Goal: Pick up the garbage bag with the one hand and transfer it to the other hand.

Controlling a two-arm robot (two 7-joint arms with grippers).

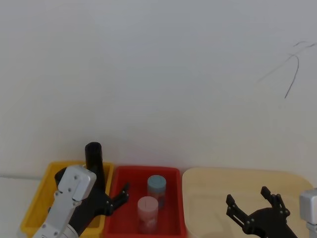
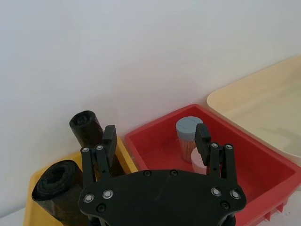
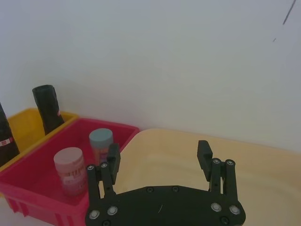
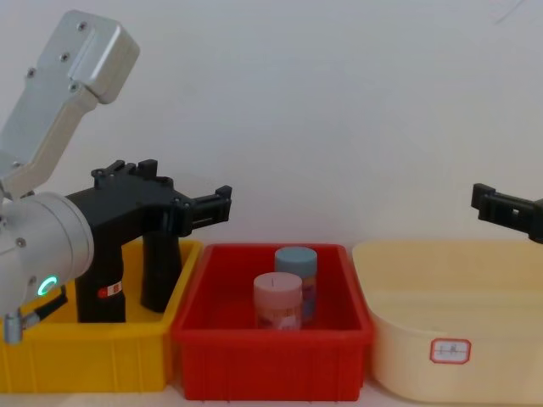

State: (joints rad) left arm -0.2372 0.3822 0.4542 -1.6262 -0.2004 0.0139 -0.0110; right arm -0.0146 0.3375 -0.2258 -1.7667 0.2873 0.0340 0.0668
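- The garbage bag (image 4: 103, 305) stands upright in the yellow bin (image 4: 85, 365), beside a plain black roll (image 4: 159, 275).
- The left gripper (image 2: 156, 134) hovers near it, jaws spread and empty.
- The right gripper (image 3: 159, 151) hangs over the beige tub (image 4: 450, 297), jaws spread.

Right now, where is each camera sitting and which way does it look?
Head: high, looking down on yellow bin, red bin and tub; left gripper and right gripper show below.
Chest: low, looking across at the bins' sides and the garbage bag; left arm big at left, right gripper at right edge.
Left wrist: behind the open left gripper, facing yellow and red bins.
Right wrist: behind the open right gripper over the tub, facing the red bin.
Shared: all four see the red bin's two jars.
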